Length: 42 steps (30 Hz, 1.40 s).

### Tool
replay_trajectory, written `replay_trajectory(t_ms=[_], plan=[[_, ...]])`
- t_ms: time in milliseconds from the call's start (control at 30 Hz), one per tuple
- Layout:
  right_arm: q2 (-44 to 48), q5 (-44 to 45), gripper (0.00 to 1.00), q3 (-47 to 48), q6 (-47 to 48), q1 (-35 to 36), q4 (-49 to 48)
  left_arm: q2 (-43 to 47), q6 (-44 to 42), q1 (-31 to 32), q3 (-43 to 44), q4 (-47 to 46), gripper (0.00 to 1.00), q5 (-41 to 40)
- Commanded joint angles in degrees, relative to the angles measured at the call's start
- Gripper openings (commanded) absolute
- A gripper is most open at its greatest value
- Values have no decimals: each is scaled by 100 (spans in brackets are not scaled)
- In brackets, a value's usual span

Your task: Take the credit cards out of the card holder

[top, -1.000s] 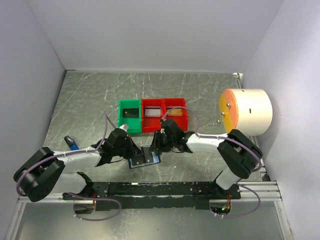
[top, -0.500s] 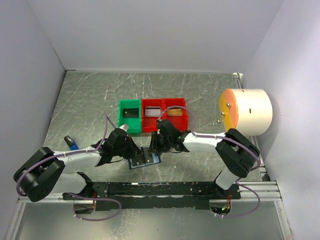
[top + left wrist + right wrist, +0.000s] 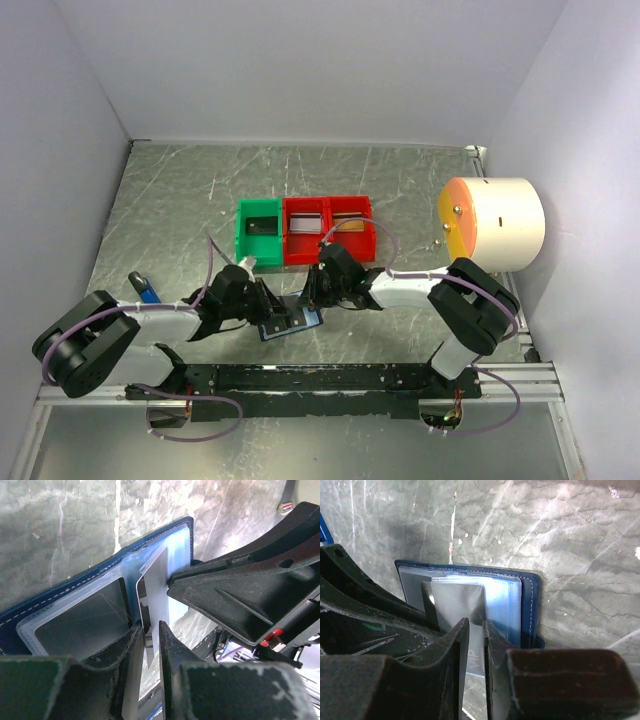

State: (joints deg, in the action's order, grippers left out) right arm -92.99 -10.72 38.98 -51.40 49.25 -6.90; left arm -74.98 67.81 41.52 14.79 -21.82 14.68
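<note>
**A:** What does the left gripper (image 3: 151,630) have?

**B:** Its jaws are down to a narrow slit, and a corner of the silvery card (image 3: 156,587) sits in that slit. I can't tell whether the pads really bite it. The open card holder (image 3: 80,625) lies flat just beyond those fingertips and to their left, clear pockets facing up.

**A:** And the card itself?

**B:** It is tilted up off the pockets and stands between the two sets of jaws. Its far end seems to be in a sleeve, though I can't be sure.

**A:** The right gripper (image 3: 476,625)?

**B:** Nearly closed as well. The card's face runs behind the gap, so it doesn't look pinched there. The holder's navy cover lies just past its tips on the table (image 3: 570,540).

**A:** How should the draw go?

**B:** I'd pull slowly along the card's own plane, away from the pocket mouth. If the holder lifts with the card, the left jaws would do better pressing the holder down than riding the card. Twisting risks bending the card or snagging the sleeve.
</note>
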Motion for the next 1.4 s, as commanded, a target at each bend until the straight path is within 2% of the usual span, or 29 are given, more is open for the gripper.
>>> replay_trajectory(t_ms=[0, 200, 600, 900, 1067, 1367], plan=[[-379, 111, 18, -351, -32, 47, 531, 19, 387, 10, -157, -851, 29, 328], [-381, 160, 18, -373, -27, 48, 573, 342, 493, 5, -301, -656, 26, 88], [-391, 253, 17, -290, 22, 37, 688, 708, 412, 8, -242, -35, 10, -184], [-380, 292, 17, -233, 51, 32, 742, 1124, 236, 8, -65, 951, 10, -558], [-267, 145, 17, -165, 123, 32, 653, 1044, 202, 8, -65, 891, 11, -500], [368, -405, 26, 379, 495, 46, 517, 873, 179, 4, -19, 805, 12, -434]])
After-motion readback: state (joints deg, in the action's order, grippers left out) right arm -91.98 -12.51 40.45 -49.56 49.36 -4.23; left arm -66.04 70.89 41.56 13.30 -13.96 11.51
